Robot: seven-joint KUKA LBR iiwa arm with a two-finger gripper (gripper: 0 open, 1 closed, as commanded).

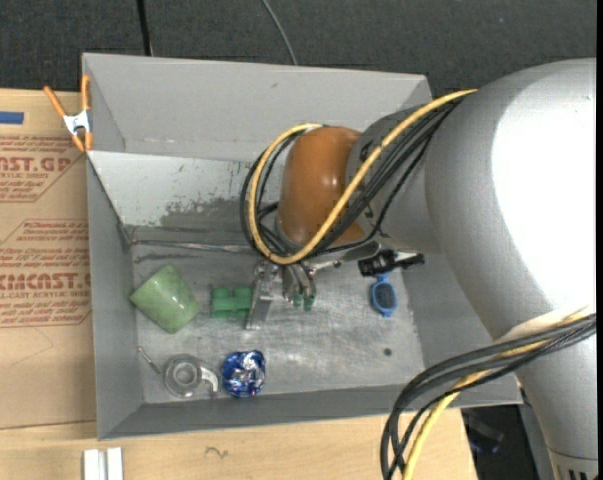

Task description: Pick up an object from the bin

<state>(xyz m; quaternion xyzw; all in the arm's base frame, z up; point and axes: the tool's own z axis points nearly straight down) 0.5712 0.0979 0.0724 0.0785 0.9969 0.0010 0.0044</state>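
Scuffed grey bin (331,353) floor; pincer (266,303) low beside green block (229,301).

Scuffed matt metal bin (231,98), pale green smooth plastic cup (165,299), crinkled glossy blue-foil ball (243,372).

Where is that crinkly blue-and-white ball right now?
The crinkly blue-and-white ball lies by the grey metal bin's near wall, lower left in the camera view, beside a clear plastic ring.
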